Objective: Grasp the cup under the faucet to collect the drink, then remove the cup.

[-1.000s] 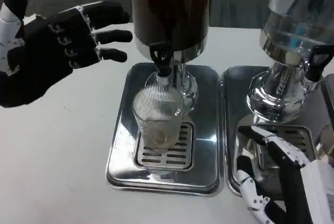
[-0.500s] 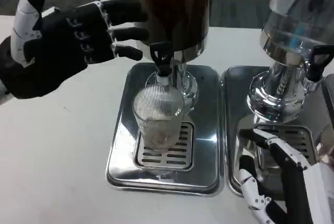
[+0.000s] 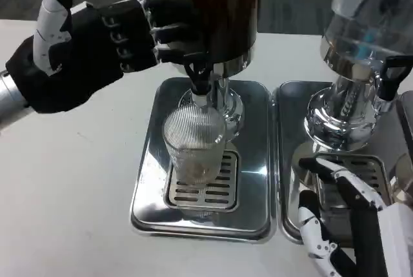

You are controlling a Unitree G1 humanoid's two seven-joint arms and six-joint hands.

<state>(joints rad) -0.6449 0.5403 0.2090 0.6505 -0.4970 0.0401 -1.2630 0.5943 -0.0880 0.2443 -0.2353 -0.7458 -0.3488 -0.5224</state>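
Bright, even overhead light; glare on the steel tray point(image 3: 150, 180) at 4 o'clock, soft shadows on the surface point(image 3: 71, 186), slight blur throughout.

Ribbed clear glass cup point(image 3: 195, 144) stands on slotted steel drip tray point(image 3: 145, 193) under black faucet point(image 3: 199, 75) of dark-drink dispenser point(image 3: 216, 12), w/ left hand point(image 3: 97, 48) spread beside faucet, fingertips prob. touching it, right hand point(image 3: 348, 219) low over neighbouring tray point(image 3: 287, 135).

We look down from the robot's head, close over the white table point(image 3: 77, 180), facing two dispensers, hands at both edges.
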